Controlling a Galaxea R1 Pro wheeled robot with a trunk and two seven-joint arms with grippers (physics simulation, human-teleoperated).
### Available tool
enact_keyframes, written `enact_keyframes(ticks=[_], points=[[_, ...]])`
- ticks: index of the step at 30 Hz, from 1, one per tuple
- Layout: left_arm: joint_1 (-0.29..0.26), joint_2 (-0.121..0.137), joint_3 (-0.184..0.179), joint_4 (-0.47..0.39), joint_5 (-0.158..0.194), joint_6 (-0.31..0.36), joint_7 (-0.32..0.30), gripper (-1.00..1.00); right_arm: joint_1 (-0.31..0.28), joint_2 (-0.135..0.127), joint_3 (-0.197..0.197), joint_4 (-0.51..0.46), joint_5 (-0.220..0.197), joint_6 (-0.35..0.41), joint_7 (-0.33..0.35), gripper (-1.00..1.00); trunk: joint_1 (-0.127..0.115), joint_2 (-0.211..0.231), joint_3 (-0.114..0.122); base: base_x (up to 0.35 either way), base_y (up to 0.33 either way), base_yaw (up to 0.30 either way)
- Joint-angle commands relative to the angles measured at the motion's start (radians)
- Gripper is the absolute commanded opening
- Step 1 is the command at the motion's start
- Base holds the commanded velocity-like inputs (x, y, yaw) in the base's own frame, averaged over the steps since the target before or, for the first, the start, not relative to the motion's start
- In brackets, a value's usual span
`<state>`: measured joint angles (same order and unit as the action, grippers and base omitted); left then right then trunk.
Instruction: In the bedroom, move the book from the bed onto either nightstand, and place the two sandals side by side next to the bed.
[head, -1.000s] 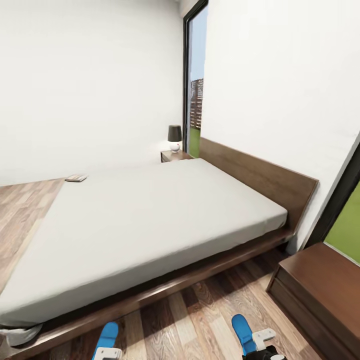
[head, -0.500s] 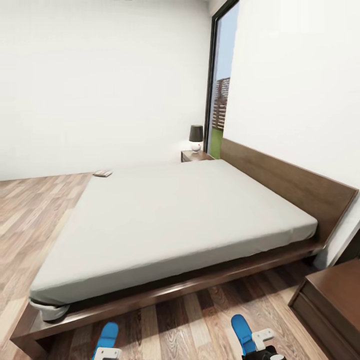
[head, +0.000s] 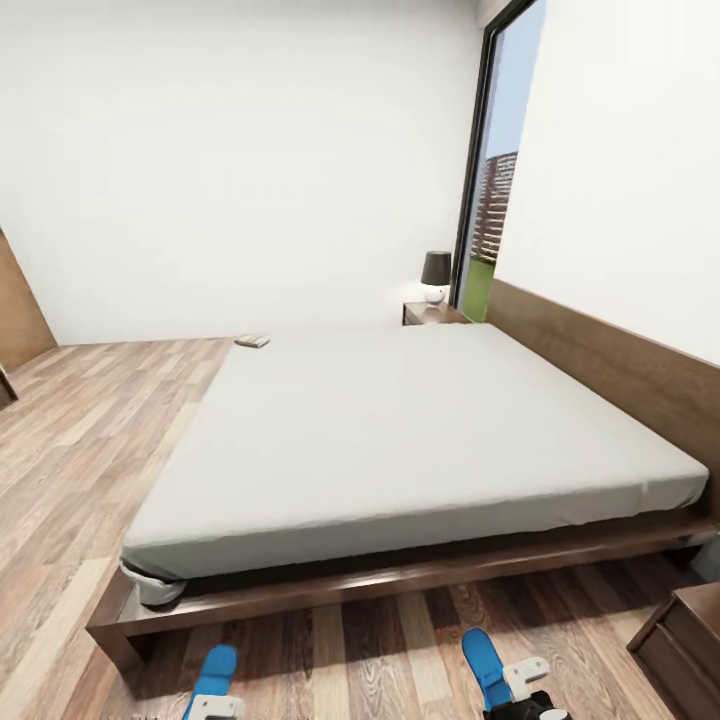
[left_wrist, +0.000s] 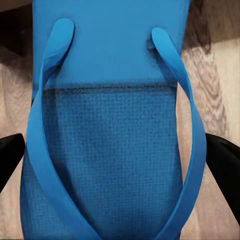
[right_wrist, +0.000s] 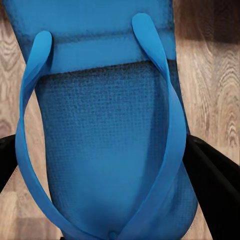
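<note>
While each claw held one blue sandal — left claw (head: 213, 708), left sandal (head: 215, 670); right claw (head: 522, 695), right sandal (head: 485, 665) — just short of the bed (head: 420, 420), a loose pinch risked a drop; the book (head: 252, 341) lay far beyond both.

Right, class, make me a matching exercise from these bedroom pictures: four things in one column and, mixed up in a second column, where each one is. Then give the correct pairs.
Things:
1. book
2. lamp
3. left sandal
4. mattress

Places:
A. on the far nightstand by the window
B. on the dark wooden bed frame
C. at the far corner of the bed
D. held in the left gripper above the wood floor

Pairs: 1-C, 2-A, 3-D, 4-B
</note>
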<state>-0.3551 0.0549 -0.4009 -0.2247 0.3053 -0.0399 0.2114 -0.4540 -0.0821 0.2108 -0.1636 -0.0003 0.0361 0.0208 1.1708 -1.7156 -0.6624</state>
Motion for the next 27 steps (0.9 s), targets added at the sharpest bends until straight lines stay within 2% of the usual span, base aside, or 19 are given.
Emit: enact_keyframes(ticks=[1,13,23,27], points=[[-0.001,0.000,-0.009,0.000,0.009,-0.003,0.005,-1.00,0.000,0.000,0.004,-0.002,-0.001,0.004,0.002,-1.00,0.000,0.000,-0.001,0.000,0.000,0.281],[-0.001,0.000,-0.009,0.001,0.008,-0.003,0.005,-1.00,0.000,0.001,0.003,-0.002,-0.001,0.004,0.002,-1.00,0.000,0.000,-0.001,0.000,0.000,0.278],[-0.001,-0.001,-0.015,0.001,0.008,0.001,0.004,-1.00,0.000,0.002,0.004,-0.001,-0.002,0.004,0.002,-1.00,0.000,0.000,-0.001,0.000,0.000,0.062],[-0.002,0.000,-0.016,0.003,0.007,0.013,0.004,-1.00,0.000,0.033,0.002,0.003,-0.002,0.004,0.002,-1.00,0.000,0.000,-0.001,0.000,0.000,0.004]])
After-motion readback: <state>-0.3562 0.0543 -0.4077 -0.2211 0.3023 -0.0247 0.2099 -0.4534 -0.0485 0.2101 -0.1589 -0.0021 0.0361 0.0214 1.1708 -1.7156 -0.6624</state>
